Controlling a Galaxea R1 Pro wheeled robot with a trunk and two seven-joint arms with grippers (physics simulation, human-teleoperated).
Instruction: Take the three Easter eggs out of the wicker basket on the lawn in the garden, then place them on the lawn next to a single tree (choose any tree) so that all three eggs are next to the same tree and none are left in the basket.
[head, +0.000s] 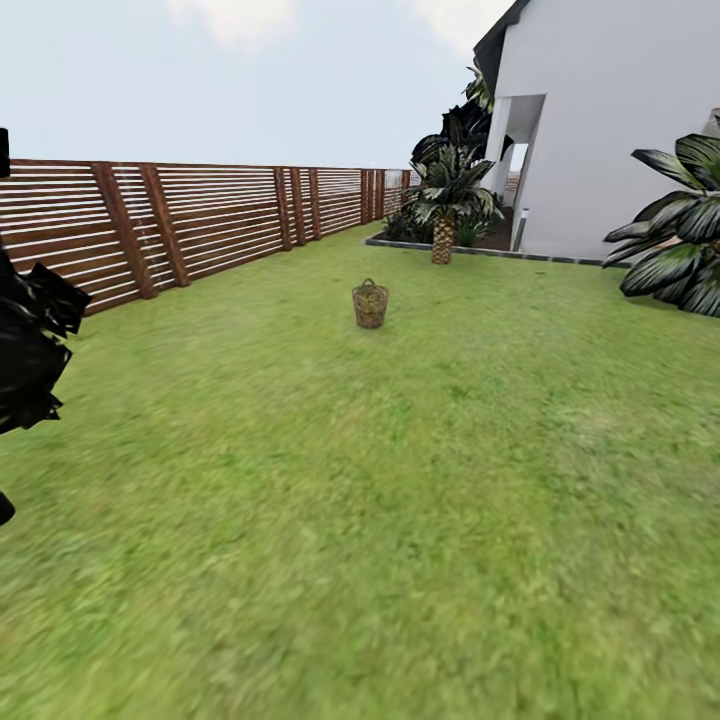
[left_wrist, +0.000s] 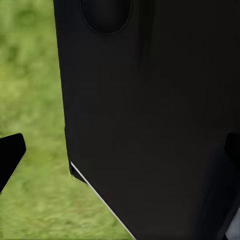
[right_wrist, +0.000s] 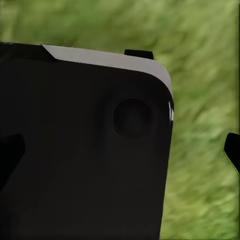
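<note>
The wicker basket (head: 370, 304) stands upright on the lawn (head: 400, 520), some way ahead in the head view and near its middle. The Easter eggs are hidden from here; the basket is too small to show what is inside. No thick bare tree trunk is in view. My left gripper (left_wrist: 120, 155) is open, one dark fingertip (left_wrist: 11, 155) at each edge of the left wrist view, with nothing between them. My right gripper (right_wrist: 120, 150) is likewise open, fingertips (right_wrist: 233, 150) wide apart. Both hang over grass beside a black part of my own body (left_wrist: 150, 125).
A brown slat fence (head: 200, 220) runs along the left and back of the garden. A short palm (head: 443, 215) stands beyond the basket by a white house (head: 610, 130). Dark leaves (head: 30, 340) hang at the left edge, and broad-leaved plants (head: 680, 230) at the right.
</note>
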